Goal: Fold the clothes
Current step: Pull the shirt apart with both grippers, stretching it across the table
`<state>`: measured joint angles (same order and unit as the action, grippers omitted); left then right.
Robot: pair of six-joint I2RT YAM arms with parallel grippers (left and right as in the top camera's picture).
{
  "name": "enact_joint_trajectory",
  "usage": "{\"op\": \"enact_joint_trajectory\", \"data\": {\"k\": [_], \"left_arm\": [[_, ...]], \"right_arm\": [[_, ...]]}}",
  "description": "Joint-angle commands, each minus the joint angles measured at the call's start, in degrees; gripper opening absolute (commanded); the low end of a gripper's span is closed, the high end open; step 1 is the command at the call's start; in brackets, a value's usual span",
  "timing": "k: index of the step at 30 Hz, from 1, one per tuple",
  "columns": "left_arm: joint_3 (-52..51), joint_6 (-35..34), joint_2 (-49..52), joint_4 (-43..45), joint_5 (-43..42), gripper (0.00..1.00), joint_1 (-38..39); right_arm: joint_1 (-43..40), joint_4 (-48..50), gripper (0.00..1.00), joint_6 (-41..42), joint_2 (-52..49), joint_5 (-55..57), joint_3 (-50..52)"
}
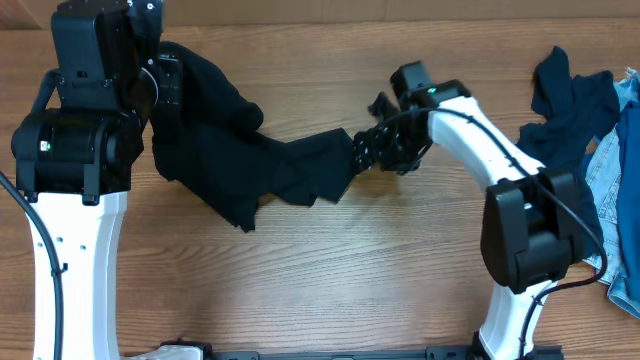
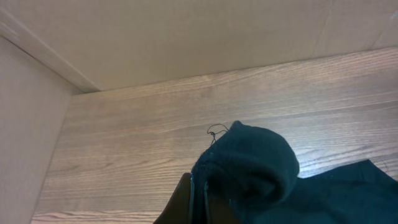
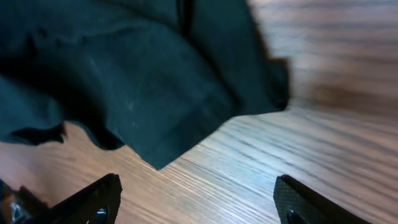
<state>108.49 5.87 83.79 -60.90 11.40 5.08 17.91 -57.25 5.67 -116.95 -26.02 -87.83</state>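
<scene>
A near-black navy T-shirt (image 1: 250, 160) lies rumpled across the table's left and middle. My left gripper (image 1: 165, 85) is shut on a bunched fold of the T-shirt (image 2: 249, 168) and holds that end up off the table. My right gripper (image 1: 375, 150) is open and empty at the shirt's right end. In the right wrist view its two fingers (image 3: 196, 199) straddle bare wood, with a corner of the T-shirt (image 3: 155, 99) just ahead of them.
A rumpled dark blue garment (image 1: 565, 100) and pale blue denim (image 1: 620, 200) are piled at the table's right edge. A cardboard wall (image 2: 186, 37) stands along the back of the wooden table (image 1: 330, 270).
</scene>
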Motion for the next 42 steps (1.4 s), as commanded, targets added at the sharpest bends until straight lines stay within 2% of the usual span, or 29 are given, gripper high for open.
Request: {"op": "enact_joint_trajectory", "data": {"k": [1, 5, 10, 13, 15, 16, 17, 18, 21, 24, 27, 30, 37, 42], "left_arm": [[1.9, -2.3, -1.2, 0.5, 0.4, 0.04, 0.2], [1.9, -2.3, -1.2, -0.2, -2.5, 0.04, 0.2], [1.9, -2.2, -1.2, -0.2, -2.4, 0.04, 0.2], [1.9, -2.2, -1.2, -0.1, -2.4, 0.04, 0.2], [1.9, -2.2, -1.2, -0.2, -2.4, 0.04, 0.2], [1.9, -2.2, -1.2, -0.2, -2.4, 0.04, 0.2], [1.9, -2.2, -1.2, -0.2, -2.4, 0.04, 0.2], [1.9, -2.2, -1.2, -0.2, -2.4, 0.04, 0.2], [2.0, -0.2, -2.0, 0.1, -1.7, 0.04, 0.2], [2.3, 1.6, -3.7, 1.7, 1.3, 0.04, 0.2], [2.3, 1.9, -5.3, 2.3, 1.7, 0.05, 0.2], [2.3, 1.8, -5.1, 1.5, 4.2, 0.04, 0.2], [2.3, 0.7, -5.1, 0.5, 8.8, 0.04, 0.2], [2.3, 0.7, -6.4, 0.3, 8.8, 0.04, 0.2]], "right_arm": [[2.0, 4.5, 0.82, 4.4, 0.1, -1.0, 3.0], [2.3, 11.5, 0.76, 15.0, 0.1, 0.4, 6.4], [2.4, 16.6, 0.65, 20.0, 0.1, 0.4, 10.2], [3.3, 18.8, 0.53, 22.5, 0.1, 0.4, 11.0], [4.8, 21.6, 0.4, 22.4, 0.1, 0.4, 11.0], [5.4, 23.4, 0.23, 22.0, 0.1, 0.5, 11.0], [5.7, 24.6, 0.11, 20.9, 0.1, 0.5, 11.0], [5.6, 25.1, 0.04, 19.7, 0.2, 0.5, 10.9], [0.9, 18.7, 0.04, 14.4, 3.6, 4.6, 7.6], [-6.6, 11.8, 0.04, 8.7, 11.4, 7.2, 1.4], [-15.8, 8.2, 0.04, 7.1, 20.1, 7.0, -5.9], [-22.3, 7.9, 0.04, 5.8, 25.8, 6.9, -8.0], [-24.8, 7.5, 0.04, 0.0, 26.9, 7.0, -8.2], [-24.9, 6.2, 0.04, -0.5, 28.1, 8.4, -13.0]]}}
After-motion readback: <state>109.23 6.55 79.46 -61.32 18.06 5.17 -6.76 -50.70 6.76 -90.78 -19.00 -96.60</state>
